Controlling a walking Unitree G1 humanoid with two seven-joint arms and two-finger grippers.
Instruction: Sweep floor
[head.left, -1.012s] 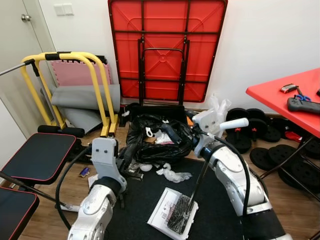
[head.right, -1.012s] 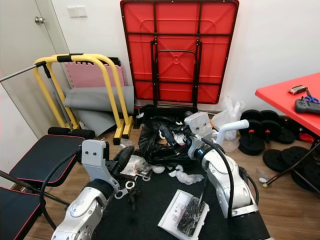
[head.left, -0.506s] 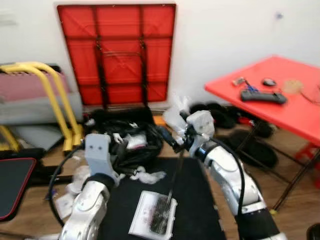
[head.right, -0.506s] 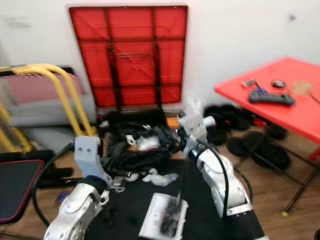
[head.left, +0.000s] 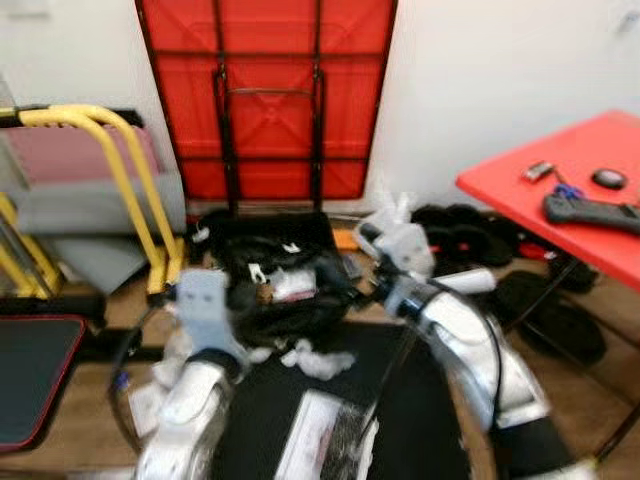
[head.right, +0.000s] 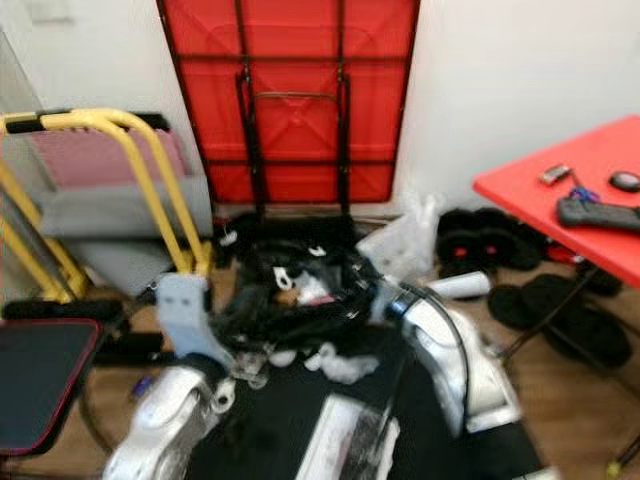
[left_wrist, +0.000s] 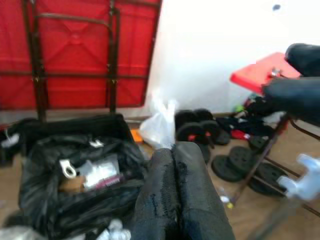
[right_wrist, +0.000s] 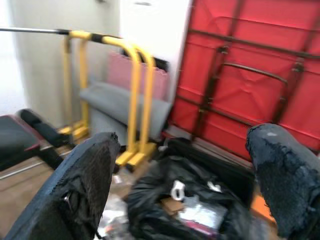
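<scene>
Head views blurred; details soft.

Nearest: a dustpan (head.left: 325, 445) lies flat on the black mat (head.left: 425, 420) between the two arms, a dark brush head resting in it. A thin dark broom handle (head.left: 392, 385) rises from it toward the right arm. Judged light and stiff, top-heavy when tilted, thin enough to slip or twist in a loose hold; best taken high on the handle, near the white grip (head.left: 468, 282) sticking out by the right wrist. Whether the handle is actually held I cannot tell.

Left pincer (left_wrist: 179, 187): fingers pressed together, clenched on nothing, raised over the mat edge. Right pincer (right_wrist: 185, 170): fingers spread wide, released, nothing between them in the wrist view.

Next out: crumpled white scraps (head.left: 315, 360) on the mat, soft, light, likely to skid ahead of the bristles. Just beyond, a black rubbish bag (head.left: 275, 290) slumped open with litter inside; floppy, it blocks a straight sweep.

Right: weight plates (head.left: 560, 320) on the floor under a red table (head.left: 560, 195) carrying small tools. Left: yellow frame (head.left: 120, 180) and grey rolled mat (head.left: 90, 205). Farthest: folded red table (head.left: 265, 95) against the wall.
</scene>
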